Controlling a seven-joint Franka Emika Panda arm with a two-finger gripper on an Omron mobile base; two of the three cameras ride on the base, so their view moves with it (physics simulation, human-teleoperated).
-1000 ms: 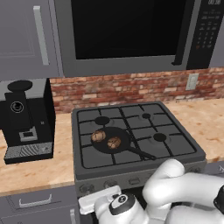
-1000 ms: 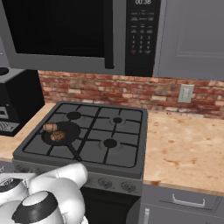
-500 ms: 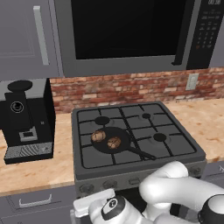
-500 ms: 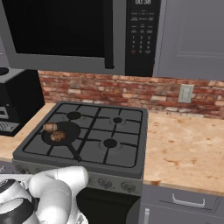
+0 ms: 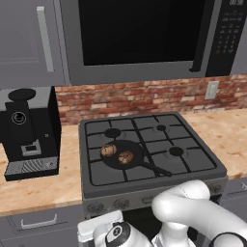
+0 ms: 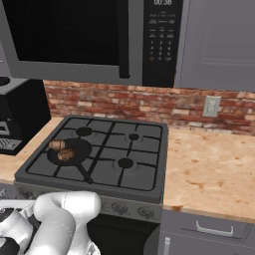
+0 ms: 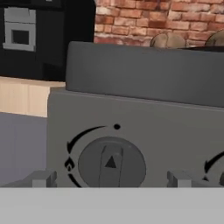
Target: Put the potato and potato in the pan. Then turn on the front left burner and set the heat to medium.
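The black pan (image 5: 137,155) sits on the stove's front left burner, its handle pointing to the front right. Both potatoes (image 5: 108,150) (image 5: 126,157) lie inside it; the right base view shows them too, potato (image 6: 57,144) and potato (image 6: 65,155), in the pan (image 6: 79,149). My hand hangs low before the stove front. In the hand view my gripper (image 7: 111,179) is open, with one fingertip (image 7: 43,178) either side of a round grey knob (image 7: 111,162) on the stove's front panel. The knob's pointer stands upright. Potato tops (image 7: 167,41) peek over the stove edge.
A black coffee machine (image 5: 29,130) stands on the wooden counter left of the stove. A microwave (image 5: 140,34) hangs above the stove (image 5: 193,159). More counter (image 6: 209,164) stretches to the right, below a wall outlet (image 6: 211,106). Another knob (image 7: 218,168) shows at the right edge.
My hand has sunk lower and shifted a little left in front of the stove panel. Pan and potatoes have not moved.
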